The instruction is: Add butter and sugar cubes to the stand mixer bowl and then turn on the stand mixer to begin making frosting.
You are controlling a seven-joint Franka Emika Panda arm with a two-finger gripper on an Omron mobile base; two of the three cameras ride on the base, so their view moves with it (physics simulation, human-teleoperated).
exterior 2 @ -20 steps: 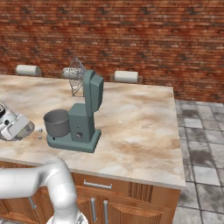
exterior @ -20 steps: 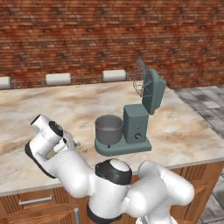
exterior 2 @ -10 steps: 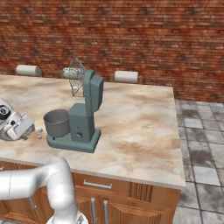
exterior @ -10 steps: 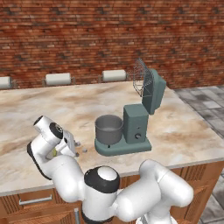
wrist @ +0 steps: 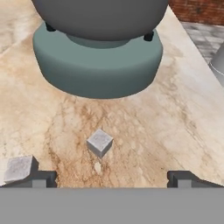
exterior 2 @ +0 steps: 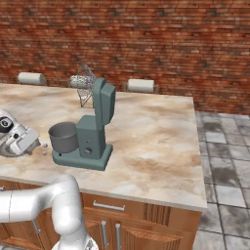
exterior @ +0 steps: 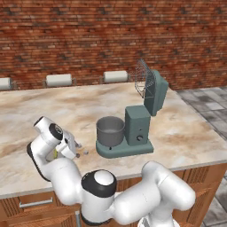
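The teal stand mixer [exterior: 137,126] [exterior 2: 92,136] stands on the counter with its head tilted back and its whisk raised. The dark grey stand mixer bowl [exterior: 110,130] [exterior 2: 63,137] [wrist: 100,17] sits on the mixer's base [wrist: 96,65]. Two sugar cubes lie on the marble just left of that base. One cube [wrist: 99,142] [exterior: 86,152] lies ahead between my fingers, the other [wrist: 18,168] [exterior: 78,155] beside my left fingertip. My gripper [wrist: 111,179] [exterior: 73,147] [exterior 2: 33,144] hovers low over them, open and empty. A yellow sliver of the butter [exterior: 55,154] peeks from under my hand.
Three stool backs stand behind the counter under the brick wall. The counter's front edge [exterior: 186,166] runs close in front of the mixer's base. A grey rounded rim [wrist: 218,63] shows at the right edge of the hand view.
My elbow has swung left and lower in front of the base. The hand itself has barely shifted over the sugar cubes, and the jaws have stayed wide.
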